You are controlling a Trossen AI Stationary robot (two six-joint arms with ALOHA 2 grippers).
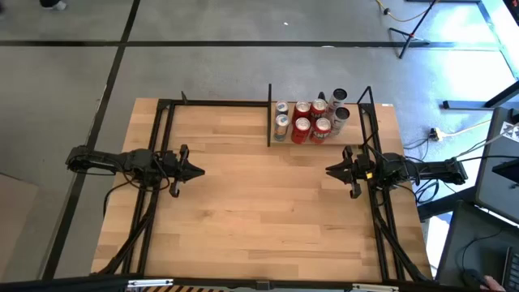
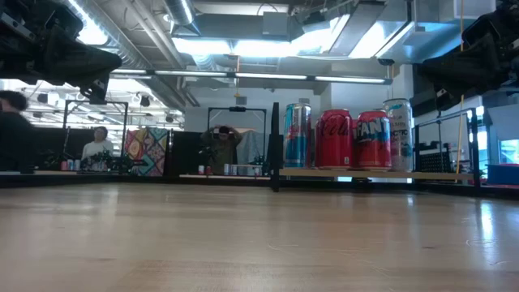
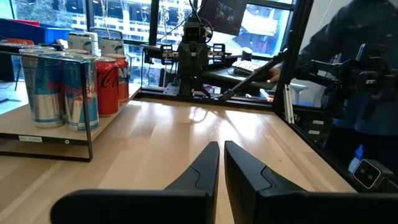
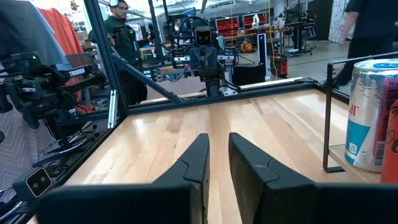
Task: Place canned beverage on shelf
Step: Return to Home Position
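Note:
Several canned beverages [image 1: 312,118], red and silver-blue, stand upright on the shelf [image 1: 357,136], a small light-wood board with thin black posts at the table's far right. The low view shows the cans [image 2: 336,138] on the shelf [image 2: 438,173]. They also show in the left wrist view [image 3: 62,87], and two in the right wrist view [image 4: 370,115]. My left gripper [image 1: 201,171] hovers level at the table's left, shut and holding nothing [image 3: 221,146]. My right gripper [image 1: 328,170] hovers level at the right, just in front of the shelf, its fingers nearly together with nothing between them [image 4: 219,138].
Black frame rails [image 1: 154,203] run along the table's left, right and far sides. Bare wooden tabletop [image 1: 259,211] lies between the two arms. People stand in the room beyond the table [image 2: 223,146], and one stands close to the table's near side [image 3: 367,74].

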